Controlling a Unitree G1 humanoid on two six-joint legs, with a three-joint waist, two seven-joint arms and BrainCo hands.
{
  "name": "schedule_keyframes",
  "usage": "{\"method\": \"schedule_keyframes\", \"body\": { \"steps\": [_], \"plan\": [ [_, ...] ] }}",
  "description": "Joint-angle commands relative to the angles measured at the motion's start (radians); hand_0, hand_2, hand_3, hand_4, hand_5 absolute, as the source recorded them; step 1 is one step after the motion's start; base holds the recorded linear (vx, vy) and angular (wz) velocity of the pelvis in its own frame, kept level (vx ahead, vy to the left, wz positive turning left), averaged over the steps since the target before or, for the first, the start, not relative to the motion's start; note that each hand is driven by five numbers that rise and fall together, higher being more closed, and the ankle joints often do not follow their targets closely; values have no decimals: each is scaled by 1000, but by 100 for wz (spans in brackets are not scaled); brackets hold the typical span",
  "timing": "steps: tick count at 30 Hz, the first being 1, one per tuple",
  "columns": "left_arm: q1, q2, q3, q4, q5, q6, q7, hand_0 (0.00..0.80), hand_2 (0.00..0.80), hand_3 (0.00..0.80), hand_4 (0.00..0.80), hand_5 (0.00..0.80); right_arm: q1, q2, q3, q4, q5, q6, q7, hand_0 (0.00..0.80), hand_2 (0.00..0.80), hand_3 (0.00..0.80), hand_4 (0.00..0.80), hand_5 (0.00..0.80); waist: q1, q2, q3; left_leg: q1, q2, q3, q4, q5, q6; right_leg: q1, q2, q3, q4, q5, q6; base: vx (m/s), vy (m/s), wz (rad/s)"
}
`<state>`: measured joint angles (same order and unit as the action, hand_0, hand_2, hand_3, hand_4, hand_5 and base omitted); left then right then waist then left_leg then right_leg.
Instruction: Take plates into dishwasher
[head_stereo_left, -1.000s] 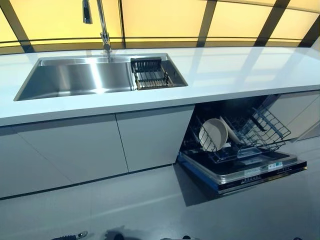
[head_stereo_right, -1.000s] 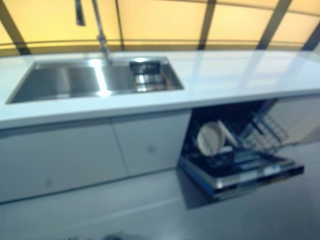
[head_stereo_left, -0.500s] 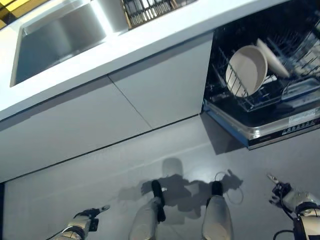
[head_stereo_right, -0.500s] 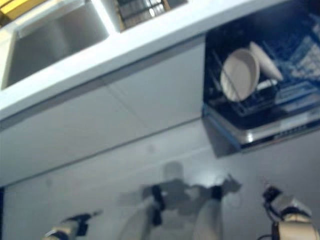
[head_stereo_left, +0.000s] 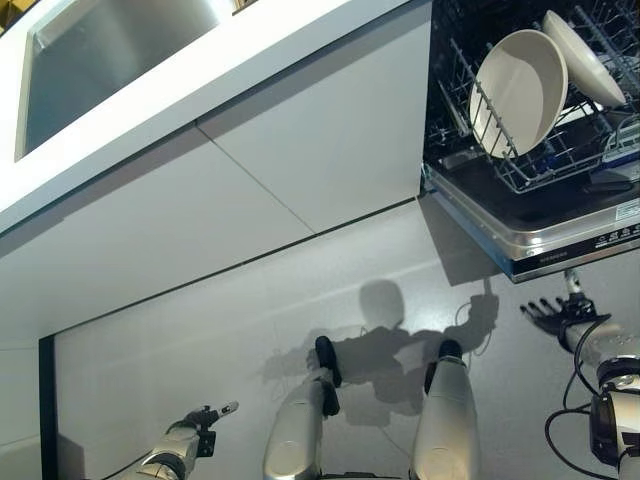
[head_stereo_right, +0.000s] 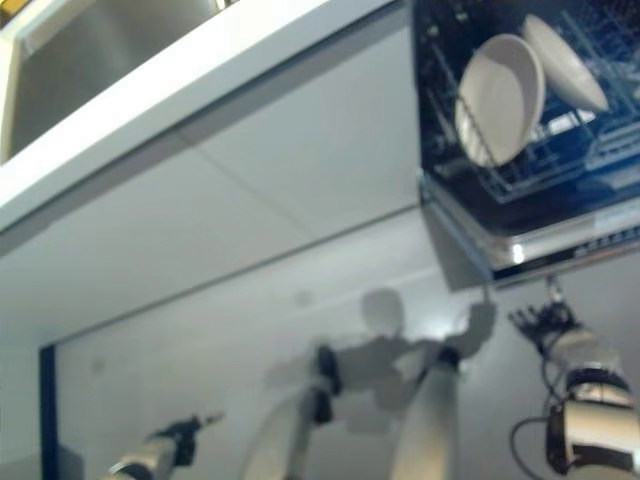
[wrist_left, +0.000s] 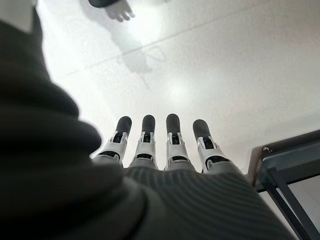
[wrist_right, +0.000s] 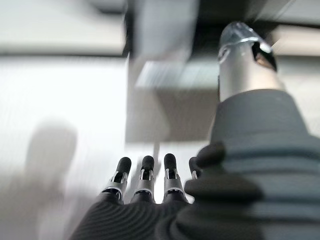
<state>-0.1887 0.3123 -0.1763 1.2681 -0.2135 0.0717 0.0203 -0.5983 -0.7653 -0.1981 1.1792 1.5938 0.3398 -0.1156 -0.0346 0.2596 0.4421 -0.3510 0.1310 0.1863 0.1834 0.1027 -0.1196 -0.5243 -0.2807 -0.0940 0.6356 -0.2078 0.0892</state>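
Observation:
Two white plates stand on edge in the wire rack (head_stereo_left: 545, 165) of the open dishwasher at the upper right: a round one (head_stereo_left: 517, 92) in front and a second (head_stereo_left: 580, 57) leaning behind it. The dishwasher door (head_stereo_left: 560, 235) is folded down over the floor. My right hand (head_stereo_left: 552, 313) hangs just below the door's front edge, fingers straight and spread, holding nothing; its wrist view shows the straight fingers (wrist_right: 145, 175) over the floor. My left hand (head_stereo_left: 205, 419) is low at the lower left above the floor, its fingers (wrist_left: 172, 132) straight and empty.
A white counter (head_stereo_left: 200, 85) with a steel sink (head_stereo_left: 110, 50) runs along the top left, with flat white cabinet fronts (head_stereo_left: 300, 150) under it. Grey floor (head_stereo_left: 330, 290) lies below. A metal frame corner (wrist_left: 285, 170) shows beside my left hand.
The camera has tipped further down, so counter and dishwasher slid up in view. My right hand has come down to just under the dishwasher door's edge. The plates stay put in the rack.

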Motion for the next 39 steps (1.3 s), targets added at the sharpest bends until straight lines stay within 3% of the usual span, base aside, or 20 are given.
{"method": "schedule_keyframes", "body": {
  "steps": [1,4,14,17,23,31,34,36,39],
  "plan": [
    [50,18,-32,14,-32,-4,15,0,0,0,0,0,-120,-23,-49,-70,133,-37,146,0,0,0,0,0,11,-15,-4,-39,-47,-22,117,-59,38,23,29,-51,52,-23,-64,47,25,4],
    [67,13,-46,-3,-33,-3,22,0,0,0,0,0,-195,-31,-42,-107,136,-34,238,0,0,0,0,0,29,-11,-10,-32,-54,-30,127,-64,37,33,20,-58,63,-28,-64,60,22,3],
    [91,28,-83,-65,-30,16,17,0,0,0,0,0,-395,-22,48,-291,122,-137,359,0,0,0,0,0,80,-42,-32,6,-49,-54,98,-49,34,99,15,-93,34,-18,-54,61,-8,6],
    [96,55,-77,-80,-17,32,9,0,0,0,0,0,-455,-25,92,-323,47,-179,346,0,0,0,0,0,104,-64,-44,20,-42,-61,87,-44,33,130,16,-110,13,-10,-49,63,-66,14],
    [104,91,-56,-81,1,24,1,0,0,0,0,0,-537,-45,130,-329,52,-204,323,0,0,0,0,0,143,-105,-71,47,-33,-82,70,-41,36,199,25,-143,-32,3,-46,79,-77,14],
    [93,120,-46,-58,25,39,-1,0,0,0,0,0,-532,-59,147,-267,-45,-182,264,0,0,0,0,0,169,-162,-104,94,-17,-102,56,-46,36,300,41,-172,-110,29,-40,85,-51,20],
    [99,118,-25,-40,28,35,-11,0,0,0,0,0,-466,-56,152,-238,-209,-139,228,0,0,0,0,0,168,-183,-124,140,-8,-102,10,-36,31,360,54,-180,-182,50,-32,111,2,12],
    [101,113,-8,-38,25,45,-10,0,0,0,0,0,-382,-57,180,-211,-437,-97,222,0,0,0,0,0,159,-202,-145,185,2,-94,-53,-15,26,413,66,-178,-263,77,-21,121,16,9],
    [111,107,9,-13,21,37,-22,0,0,0,0,0,-254,-52,224,-178,-646,-92,293,0,0,0,0,0,141,-230,-192,247,21,-77,-160,29,17,486,92,-172,-396,128,-3,143,47,9]
  ]
}}
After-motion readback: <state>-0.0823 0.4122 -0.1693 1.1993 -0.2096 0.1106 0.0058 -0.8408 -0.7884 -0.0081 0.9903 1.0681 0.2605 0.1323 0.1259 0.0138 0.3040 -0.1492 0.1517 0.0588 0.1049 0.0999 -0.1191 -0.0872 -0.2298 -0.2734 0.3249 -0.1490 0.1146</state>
